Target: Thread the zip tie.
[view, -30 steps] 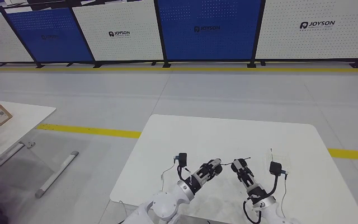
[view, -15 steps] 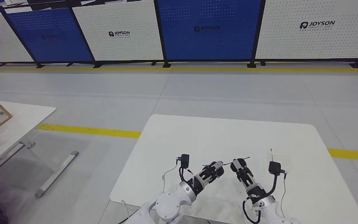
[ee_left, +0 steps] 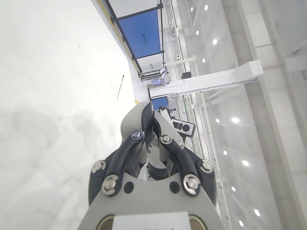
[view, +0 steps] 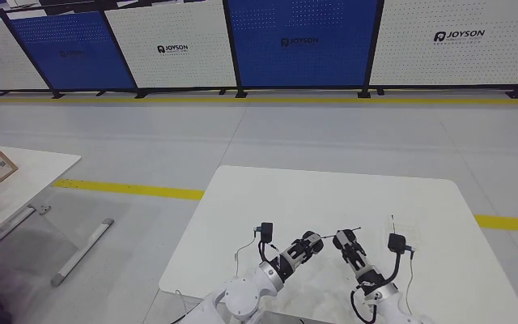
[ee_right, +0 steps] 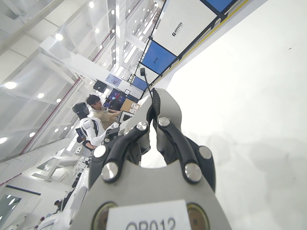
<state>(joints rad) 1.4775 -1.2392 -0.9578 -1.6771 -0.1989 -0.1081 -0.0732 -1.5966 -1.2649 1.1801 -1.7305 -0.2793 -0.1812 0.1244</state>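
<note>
The left tool (ee_left: 152,114) hung low over the near part of the white worktop (view: 324,190), its fingers pressed together. Whether anything sat between them could not be told. Just to its right, the right tool (ee_right: 153,99) was clamped on the black zip tie (ee_right: 146,82), whose square head stood out past the fingertips, clear of the worktop. Further right, a loose tie (ee_left: 120,88) lay flat on the worktop, apart from both tools.
</note>
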